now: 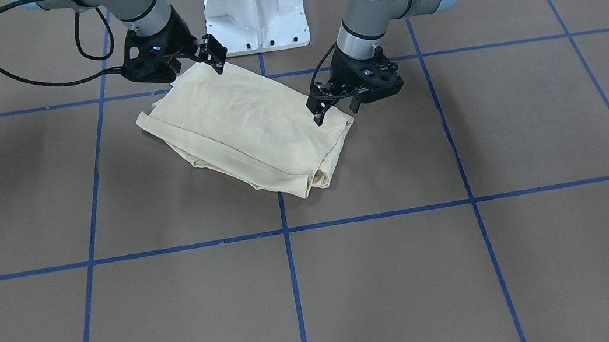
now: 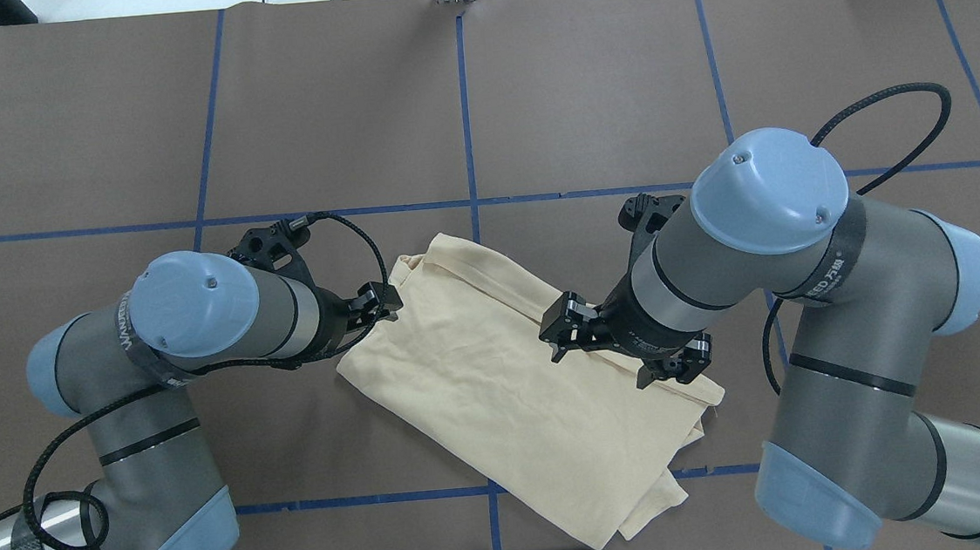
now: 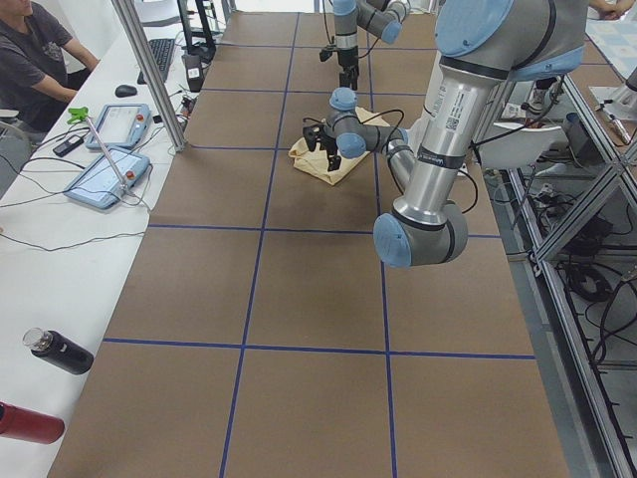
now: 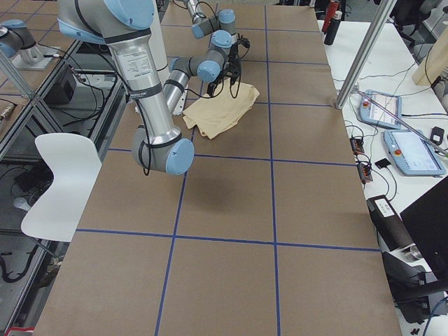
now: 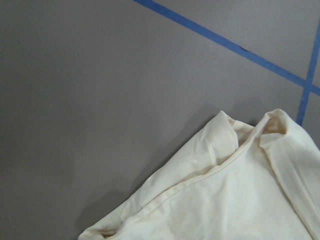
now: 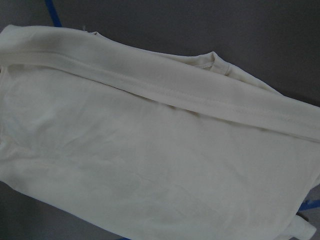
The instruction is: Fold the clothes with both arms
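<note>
Shirt (image 1: 252, 131) is lying folded in a rough rectangle mid-table, skewed to the blue tape grid (image 1: 286, 229) and straddling its centre line. The long banded edge is facing the operators' side, with a bunched corner at that edge's end. Brown table (image 1: 510, 126) is showing on every side, and the shirt's edges are sitting well apart from the table's edges. White pedestal (image 1: 254, 7) is standing just behind the shirt, between the arms. A bench with teach pendants (image 3: 105, 174), bottles (image 3: 60, 352) and a seated person (image 3: 35, 50) is running along the operators' side, well apart.

Left gripper (image 1: 336, 109) is hanging over the shirt's corner on its side, pointing down, fingers spread, gripping nothing. Its fingertips are a little above the cloth. Right gripper (image 1: 195, 63) is held high and tilted over the opposite corner, fingers apart, nothing held.
</note>
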Motion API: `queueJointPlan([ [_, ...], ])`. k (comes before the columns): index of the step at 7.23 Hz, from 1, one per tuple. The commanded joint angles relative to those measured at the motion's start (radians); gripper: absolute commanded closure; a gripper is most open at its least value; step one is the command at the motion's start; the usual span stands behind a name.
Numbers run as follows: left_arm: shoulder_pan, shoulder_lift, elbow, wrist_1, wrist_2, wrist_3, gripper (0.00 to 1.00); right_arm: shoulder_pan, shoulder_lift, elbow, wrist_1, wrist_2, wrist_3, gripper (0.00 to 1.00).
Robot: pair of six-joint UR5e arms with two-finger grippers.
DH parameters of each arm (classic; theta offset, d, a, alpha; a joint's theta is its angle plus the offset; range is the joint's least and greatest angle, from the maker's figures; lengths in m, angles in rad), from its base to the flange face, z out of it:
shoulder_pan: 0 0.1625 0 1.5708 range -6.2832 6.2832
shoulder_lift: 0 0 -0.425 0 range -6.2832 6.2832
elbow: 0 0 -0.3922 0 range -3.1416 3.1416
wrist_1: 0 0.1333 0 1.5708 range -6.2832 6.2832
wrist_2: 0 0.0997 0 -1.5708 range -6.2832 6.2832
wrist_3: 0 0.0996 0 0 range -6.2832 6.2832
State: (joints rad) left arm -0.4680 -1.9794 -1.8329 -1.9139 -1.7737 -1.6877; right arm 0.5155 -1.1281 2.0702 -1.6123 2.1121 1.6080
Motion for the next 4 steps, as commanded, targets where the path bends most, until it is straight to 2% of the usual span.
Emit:
queueJointPlan([
  [1,0.012,0.024,0.021,-0.042,0.005,-0.007,0.00,0.001,0.002,-0.001,0.000,-0.014,0.000,0.00],
  [4,0.038,0.011,0.083,-0.036,0.004,-0.004,0.01,0.003,0.007,-0.007,0.000,-0.015,0.001,0.00],
])
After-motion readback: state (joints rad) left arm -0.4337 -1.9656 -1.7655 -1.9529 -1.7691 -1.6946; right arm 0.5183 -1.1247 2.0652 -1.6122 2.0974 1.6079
